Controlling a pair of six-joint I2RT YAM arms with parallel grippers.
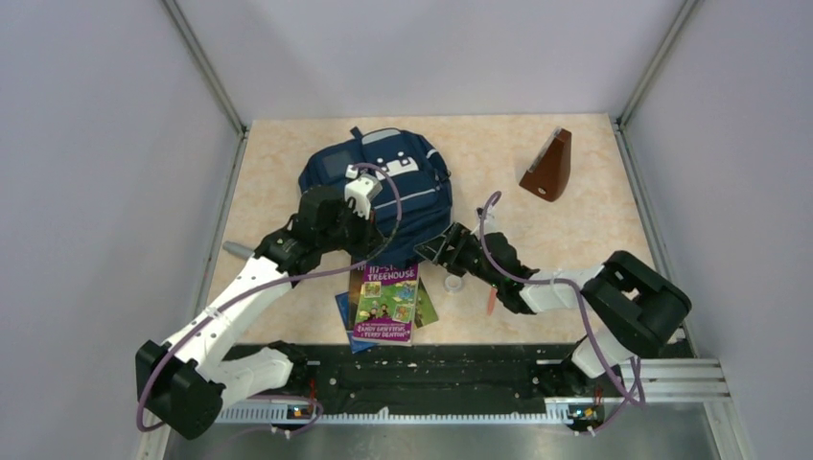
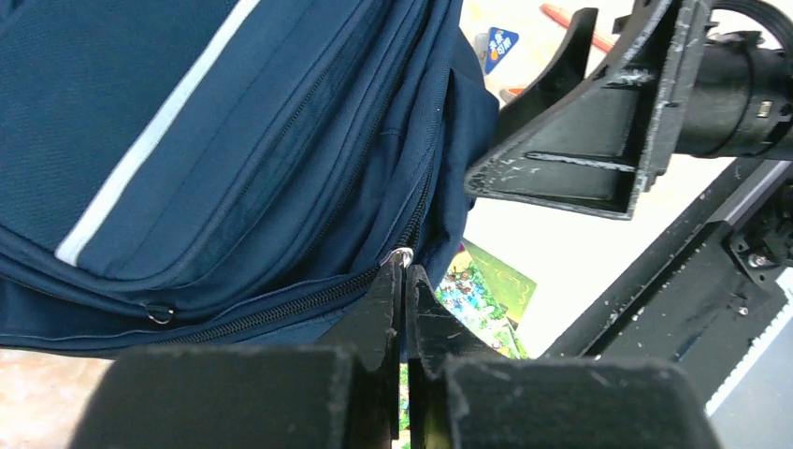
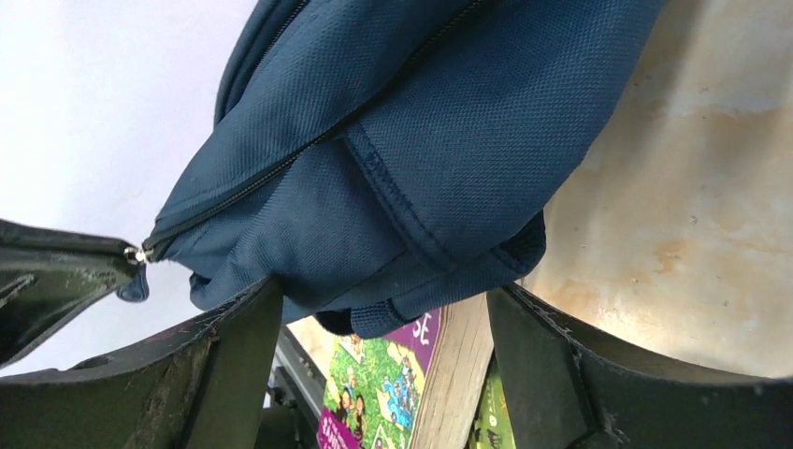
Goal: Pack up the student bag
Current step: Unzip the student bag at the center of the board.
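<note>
The student bag point(image 1: 383, 177), navy with light grey stripes, lies in the middle of the table. My left gripper point(image 1: 383, 254) is at its near edge, shut on the metal zipper pull point(image 2: 402, 254) of a zip that looks closed; the fingertips point(image 2: 393, 290) press together there. My right gripper point(image 1: 429, 247) is open just to the right, its jaws standing either side of the bag's lower corner point(image 3: 421, 234) without clamping it. The right wrist view also shows the zipper pull point(image 3: 140, 253) held by the left gripper's fingers point(image 3: 56, 271).
A purple Treehouse book point(image 1: 386, 302) lies on a green book point(image 1: 425, 309) and a blue one point(image 1: 343, 316), partly under the bag's near edge. A brown wedge point(image 1: 549, 165) stands back right. A small clear round thing point(image 1: 453, 284) and an orange pen point(image 1: 492, 300) lie near the right arm.
</note>
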